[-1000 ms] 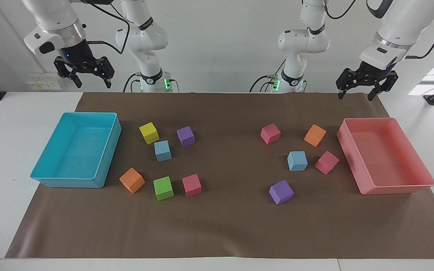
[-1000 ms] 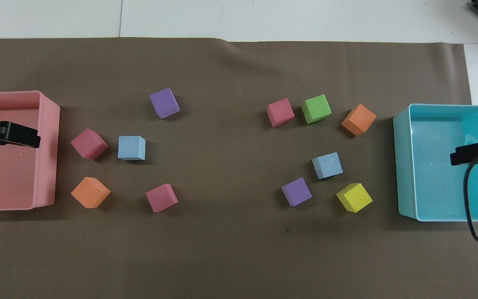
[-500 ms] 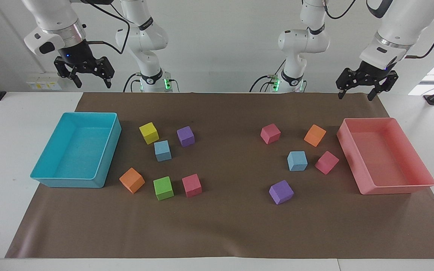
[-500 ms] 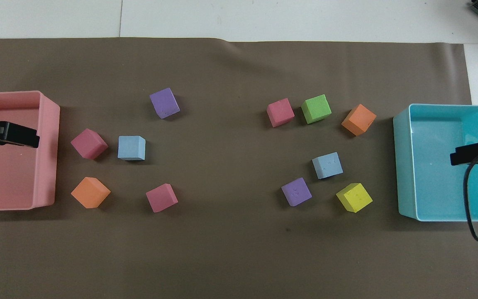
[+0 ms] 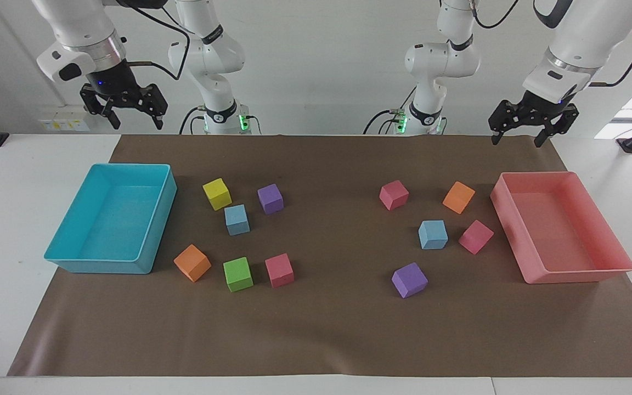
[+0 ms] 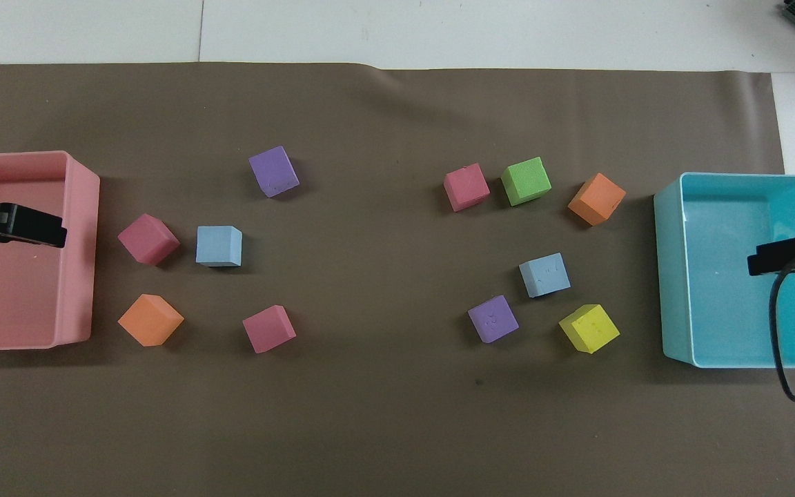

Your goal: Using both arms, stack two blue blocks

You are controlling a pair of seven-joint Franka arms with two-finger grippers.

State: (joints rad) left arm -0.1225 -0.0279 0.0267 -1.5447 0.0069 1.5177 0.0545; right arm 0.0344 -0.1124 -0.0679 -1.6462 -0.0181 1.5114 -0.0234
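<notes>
Two light blue blocks lie apart on the brown mat. One blue block (image 5: 236,219) (image 6: 544,275) sits between a yellow cube and a purple cube toward the right arm's end. The other blue block (image 5: 433,234) (image 6: 219,246) sits beside a pink cube toward the left arm's end. My right gripper (image 5: 135,122) (image 6: 784,254) is open and empty, raised over the turquoise tray. My left gripper (image 5: 515,140) (image 6: 25,228) is open and empty, raised over the pink tray. Neither gripper touches a block.
A turquoise tray (image 5: 151,219) (image 6: 670,276) stands at the right arm's end and a pink tray (image 5: 508,225) (image 6: 83,262) at the left arm's end. Yellow, purple, orange, green and pink cubes lie scattered around the blue blocks.
</notes>
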